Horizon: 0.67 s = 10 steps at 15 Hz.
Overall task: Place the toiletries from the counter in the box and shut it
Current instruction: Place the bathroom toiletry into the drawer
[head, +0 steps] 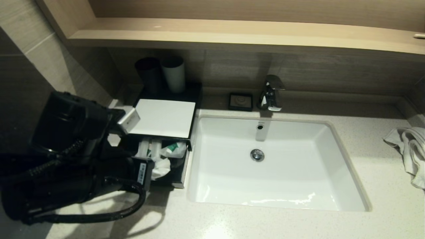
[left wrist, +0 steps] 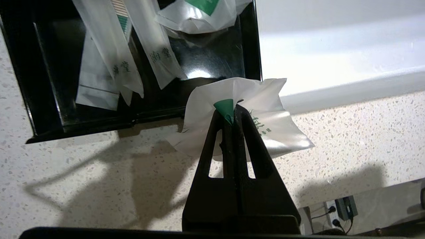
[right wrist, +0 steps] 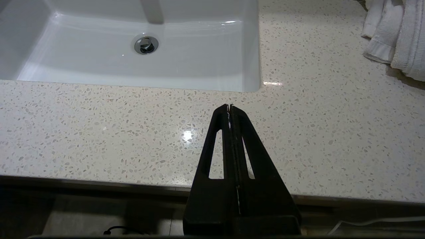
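Head overlooks basin [head: 279, 159]; wrists close above counter [right wrist: 132, 132]

Your left gripper [left wrist: 233, 111], clamped on a short sachet [left wrist: 265, 126], hangs at the front right corner of the open drawer [left wrist: 43, 99], over the counter [head: 298, 225]. The drawer's front right part shows bare black floor; its left is taken by two long tubes [left wrist: 116, 56] and its back right by another sachet [left wrist: 196, 16], so room to enter lies at the front right. The box [head: 164, 118] top overhangs the drawer's rear. Two cups [head: 162, 74] stand at the box's back edge. To the right, the basin [head: 275, 166] wall drops away beside the drawer. The counter's front strip is bare, where your right gripper [right wrist: 229, 107] sits pinched together; a towel [head: 410, 149] fills the right edge.
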### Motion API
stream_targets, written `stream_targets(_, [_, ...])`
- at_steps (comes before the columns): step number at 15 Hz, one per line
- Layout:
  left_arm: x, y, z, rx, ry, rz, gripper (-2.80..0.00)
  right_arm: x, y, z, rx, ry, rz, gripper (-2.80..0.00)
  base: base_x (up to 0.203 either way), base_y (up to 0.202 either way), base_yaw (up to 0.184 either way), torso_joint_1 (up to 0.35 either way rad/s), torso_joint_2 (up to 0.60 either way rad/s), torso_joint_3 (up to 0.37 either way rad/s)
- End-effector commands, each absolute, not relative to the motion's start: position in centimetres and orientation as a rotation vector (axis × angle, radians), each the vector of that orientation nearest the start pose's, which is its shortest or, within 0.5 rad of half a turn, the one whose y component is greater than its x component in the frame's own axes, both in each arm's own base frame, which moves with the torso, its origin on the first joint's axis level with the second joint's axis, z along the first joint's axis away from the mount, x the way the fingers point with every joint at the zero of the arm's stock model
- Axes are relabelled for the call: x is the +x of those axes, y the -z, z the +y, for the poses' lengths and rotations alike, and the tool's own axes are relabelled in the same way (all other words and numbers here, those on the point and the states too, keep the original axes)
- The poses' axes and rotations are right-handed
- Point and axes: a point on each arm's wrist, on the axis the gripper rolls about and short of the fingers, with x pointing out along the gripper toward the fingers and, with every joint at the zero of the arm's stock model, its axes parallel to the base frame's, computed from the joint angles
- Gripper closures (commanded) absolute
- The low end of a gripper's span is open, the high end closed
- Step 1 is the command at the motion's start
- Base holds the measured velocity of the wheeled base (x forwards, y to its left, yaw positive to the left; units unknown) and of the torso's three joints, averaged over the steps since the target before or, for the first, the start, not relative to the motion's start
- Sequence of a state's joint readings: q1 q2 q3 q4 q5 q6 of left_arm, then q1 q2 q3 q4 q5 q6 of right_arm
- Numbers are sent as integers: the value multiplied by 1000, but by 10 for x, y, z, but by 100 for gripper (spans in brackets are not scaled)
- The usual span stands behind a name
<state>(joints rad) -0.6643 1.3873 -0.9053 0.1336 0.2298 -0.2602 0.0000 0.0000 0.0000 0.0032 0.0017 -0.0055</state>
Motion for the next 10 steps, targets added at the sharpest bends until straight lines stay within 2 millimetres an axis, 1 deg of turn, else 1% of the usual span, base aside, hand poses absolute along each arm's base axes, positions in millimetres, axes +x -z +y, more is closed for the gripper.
stream_targets(1, [180,-212,-138,42,347,646,0,-23,-75,0,-6,-2,3,0,0,0,0,0,0,0])
stream_targets(10, [201,-197,-151,67,302,668,0,-23,-75,0,-6,-2,3,0,0,0,0,0,0,0])
